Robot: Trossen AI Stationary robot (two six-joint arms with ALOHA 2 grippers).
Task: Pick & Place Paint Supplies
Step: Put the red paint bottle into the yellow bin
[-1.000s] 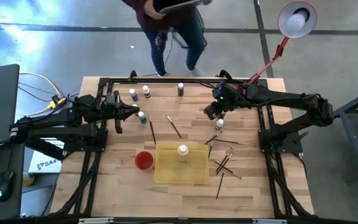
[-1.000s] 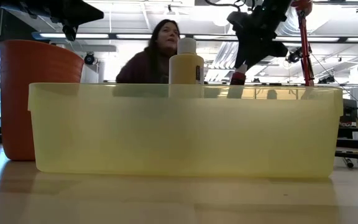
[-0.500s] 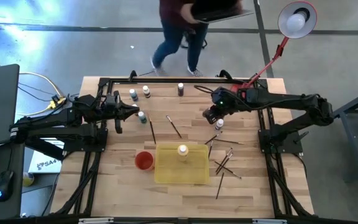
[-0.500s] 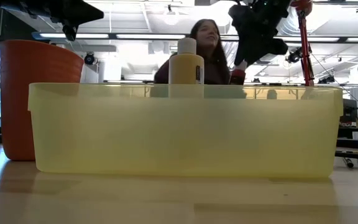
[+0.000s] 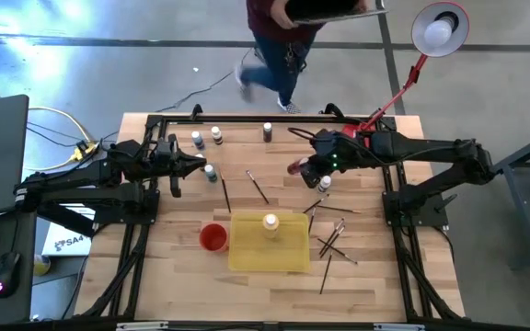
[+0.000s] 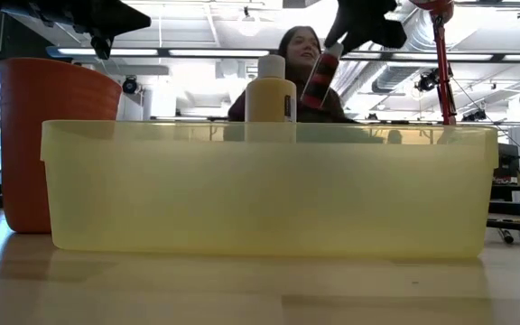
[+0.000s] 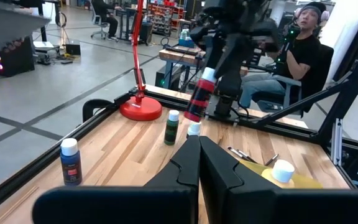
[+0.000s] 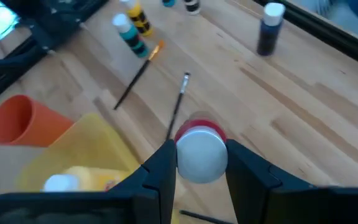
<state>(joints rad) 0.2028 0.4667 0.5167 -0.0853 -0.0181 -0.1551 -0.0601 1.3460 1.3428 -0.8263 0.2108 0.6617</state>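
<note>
I have barely started: the yellow tray [image 5: 268,244] near the bench's front edge holds just one large yellowish bottle [image 5: 270,222], standing upright inside it. My right pincer [image 5: 304,168] is pinching a red paint bottle [image 8: 199,149] by its white cap, top toward the wrist camera, lifted clear of the bench [image 5: 375,276] and tilted, somewhere behind the tray rather than over it, so I judge this one is mid-carry. The left pincer [image 5: 202,162] is pressed together with nothing in it, waiting near the left edge. Left to do: small bottles [image 5: 197,139] grouped toward the back edge, a dark-bodied one [image 5: 267,131] beside them, a white-capped one [image 5: 325,184] just beneath my right arm, and the thin brushes [image 5: 334,241] scattered right of the tray and behind it. The red cup [image 5: 213,237] sits just beside the tray's left wall.
</note>
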